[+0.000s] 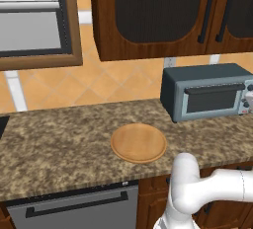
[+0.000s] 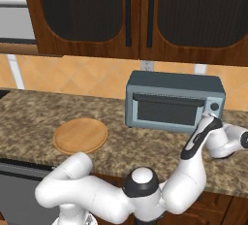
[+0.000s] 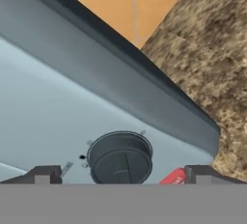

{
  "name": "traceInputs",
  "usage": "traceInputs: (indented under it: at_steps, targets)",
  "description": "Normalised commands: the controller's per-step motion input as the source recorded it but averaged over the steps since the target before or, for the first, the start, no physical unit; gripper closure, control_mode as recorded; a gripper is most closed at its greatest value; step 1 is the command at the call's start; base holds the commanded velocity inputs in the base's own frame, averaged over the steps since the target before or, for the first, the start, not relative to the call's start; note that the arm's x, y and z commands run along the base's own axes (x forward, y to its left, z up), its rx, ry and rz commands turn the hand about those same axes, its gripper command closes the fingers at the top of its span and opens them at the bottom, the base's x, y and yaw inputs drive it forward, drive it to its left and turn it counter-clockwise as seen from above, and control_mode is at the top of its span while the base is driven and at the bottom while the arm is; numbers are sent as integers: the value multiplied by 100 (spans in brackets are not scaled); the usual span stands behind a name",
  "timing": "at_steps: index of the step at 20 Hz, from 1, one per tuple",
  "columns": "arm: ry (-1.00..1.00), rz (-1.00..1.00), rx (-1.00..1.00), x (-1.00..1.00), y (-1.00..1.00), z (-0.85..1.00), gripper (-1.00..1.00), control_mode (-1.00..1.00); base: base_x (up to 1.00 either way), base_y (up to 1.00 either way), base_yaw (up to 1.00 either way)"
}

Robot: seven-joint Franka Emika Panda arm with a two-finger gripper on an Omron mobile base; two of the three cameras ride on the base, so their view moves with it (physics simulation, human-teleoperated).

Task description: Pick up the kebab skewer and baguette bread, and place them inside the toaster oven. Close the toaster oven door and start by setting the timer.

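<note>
Kitchen, granite counter (image 1: pixel 59 139), wooden cabinets (image 2: pixel 145 15), toaster oven (image 2: pixel 169 103), dishwasher (image 1: pixel 74 210)

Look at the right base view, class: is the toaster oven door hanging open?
No: the toaster oven door stands upright, flush against the toaster oven, its dark bar handle along the top.

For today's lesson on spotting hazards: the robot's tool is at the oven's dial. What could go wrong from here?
1. The tool straddles the dial with its fingertips wide apart; if it closes off-centre, it may slip rather than turn.
2. A red label sits close beside the dial, so a fingertip could scrape it by mistake.
3. Pushing forward might shove the toaster oven back along the counter.
</note>
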Motion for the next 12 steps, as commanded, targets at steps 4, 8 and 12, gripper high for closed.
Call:
traceInputs:
  at_steps: [4,8,12]
  targets:
    - [0,-3,5,15,-4,0,-100,-100,0,0,0]
    - [-4,-4,5,16,0,-4,-100,-100,0,0,0]
    - [-7,-7,5,17,0,0,-100,-100,0,0,0]
